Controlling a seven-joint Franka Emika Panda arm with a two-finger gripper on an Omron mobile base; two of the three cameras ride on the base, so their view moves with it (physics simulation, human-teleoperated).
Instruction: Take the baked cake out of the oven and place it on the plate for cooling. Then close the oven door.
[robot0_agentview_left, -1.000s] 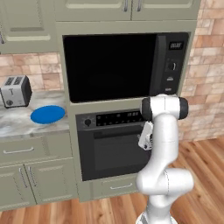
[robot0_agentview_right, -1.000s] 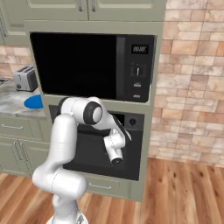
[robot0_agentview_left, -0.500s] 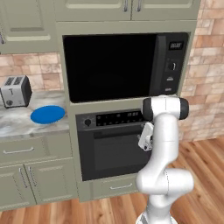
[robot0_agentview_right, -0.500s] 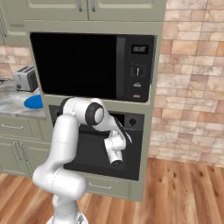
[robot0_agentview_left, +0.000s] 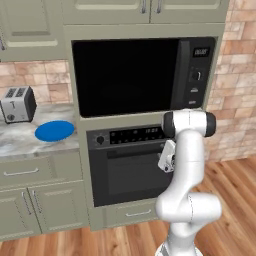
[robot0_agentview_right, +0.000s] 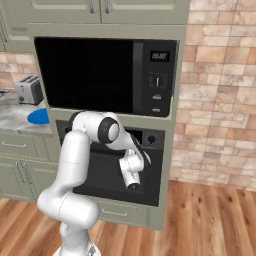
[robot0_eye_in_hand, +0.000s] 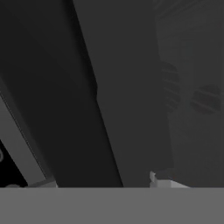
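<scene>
Step in hand: opening the oven door (robot0_agentview_left: 131, 172), which stands shut. The gripper (robot0_agentview_right: 133, 186) is at the door handle (robot0_eye_in_hand: 127, 109); finger width cannot be told, probably narrowing around it. Next: pull the handle down. The cake sits beyond the fingers, presumably inside; the plate (robot0_agentview_left: 54, 130) lies on the worktop (robot0_agentview_left: 15, 142), well aside.

Glossy black oven door (robot0_agentview_left: 127, 175), marbled stone counter (robot0_agentview_left: 20, 140), wooden floor (robot0_agentview_left: 235, 185).

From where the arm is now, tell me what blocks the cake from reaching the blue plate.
The black oven door with its glass window is shut, so the cake is closed inside. The gripper is at the door's bar handle. The flat round blue plate on the counter is bare.
</scene>
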